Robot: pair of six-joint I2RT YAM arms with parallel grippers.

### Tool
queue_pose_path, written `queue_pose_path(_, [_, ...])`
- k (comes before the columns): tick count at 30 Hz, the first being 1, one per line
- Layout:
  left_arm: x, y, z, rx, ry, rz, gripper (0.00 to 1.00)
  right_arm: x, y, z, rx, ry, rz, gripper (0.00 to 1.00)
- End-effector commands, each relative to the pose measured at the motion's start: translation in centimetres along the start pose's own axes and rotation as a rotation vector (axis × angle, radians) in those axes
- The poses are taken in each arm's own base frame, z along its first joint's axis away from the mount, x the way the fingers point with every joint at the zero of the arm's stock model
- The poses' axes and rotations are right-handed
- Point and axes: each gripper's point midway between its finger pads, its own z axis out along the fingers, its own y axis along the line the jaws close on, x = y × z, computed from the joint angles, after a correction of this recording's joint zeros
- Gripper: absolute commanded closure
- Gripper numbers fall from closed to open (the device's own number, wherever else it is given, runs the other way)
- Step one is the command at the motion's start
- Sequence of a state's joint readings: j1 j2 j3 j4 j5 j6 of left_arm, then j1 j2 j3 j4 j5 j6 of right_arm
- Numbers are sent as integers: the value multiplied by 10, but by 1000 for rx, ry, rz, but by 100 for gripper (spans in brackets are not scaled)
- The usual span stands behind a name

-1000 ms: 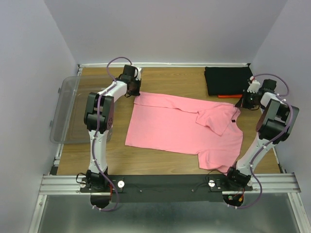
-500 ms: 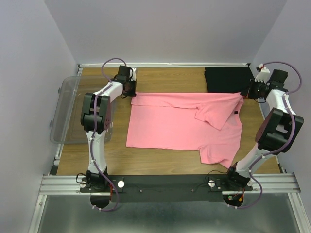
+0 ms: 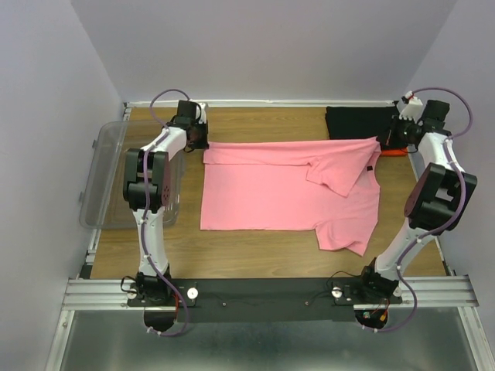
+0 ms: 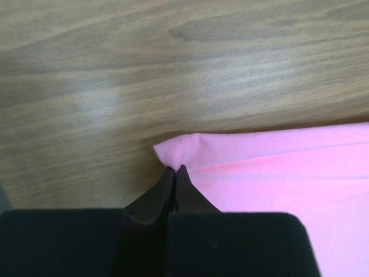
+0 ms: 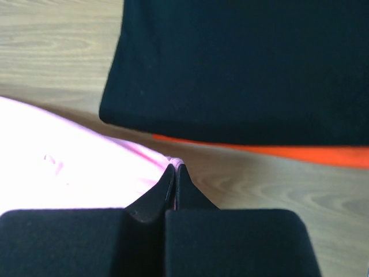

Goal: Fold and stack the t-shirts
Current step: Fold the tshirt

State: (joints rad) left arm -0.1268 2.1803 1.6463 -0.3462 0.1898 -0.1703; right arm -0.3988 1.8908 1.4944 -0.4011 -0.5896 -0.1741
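**A:** While both arms reach to the far edge in the top view, where's your shirt?
**B:** The bright pink cotton t-shirt (image 3: 271,197) lies spread mid-way on the wooden table (image 3: 255,259), with one sleeve flopped over the body. Your left gripper (image 3: 203,145) pinches its far-left corner and your right gripper (image 3: 382,144) its far-right corner. I'd judge it light, soft and limp, so it'll sag between pinches. Hold it by hems and corners and keep it taut.
**A:** Containers?
**B:** Clear plastic tub (image 3: 104,178) on the left. I can't make out anything in it, though the arm hides part. A folded black t-shirt (image 3: 356,124) sits on a folded orange-red t-shirt (image 3: 393,152) in the far-right corner.
**A:** Left wrist?
**B:** Fingers clamped on the pink hem corner (image 4: 179,147), only a small bite.
**A:** Right wrist?
**B:** Fingers clamped on the pink edge (image 5: 167,164), just beside that black-over-orange stack.
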Motion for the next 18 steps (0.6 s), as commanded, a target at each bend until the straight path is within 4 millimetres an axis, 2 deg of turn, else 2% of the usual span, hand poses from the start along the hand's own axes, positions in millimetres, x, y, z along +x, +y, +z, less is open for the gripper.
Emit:
queue_pose_path(1, [-26,3,-3,17,-60,-13,100,-32,0,13,12,-66,-25,99])
queue_pose_path(6, [-36,5,4,14,-68,-17,100,-50,2,25,20,-92,-45,99])
queue_pose_path(9, [-45,6,7,15,-82,-24,100,-50,-1,35,28,-89,-32,99])
queue_pose_path(11, [-56,4,6,18,-100,-22,100,-57,-2,36,35,-106,-30,99])
queue_pose_path(13, [-54,8,12,9,-84,-27,100,-58,-8,41,51,-109,-23,99])
queue_pose_path(14, [-61,7,11,7,-98,-24,100,-59,-9,43,53,-110,-20,99])
queue_pose_path(18, [-63,10,18,3,-92,-37,100,-67,-13,47,61,-130,-12,99])
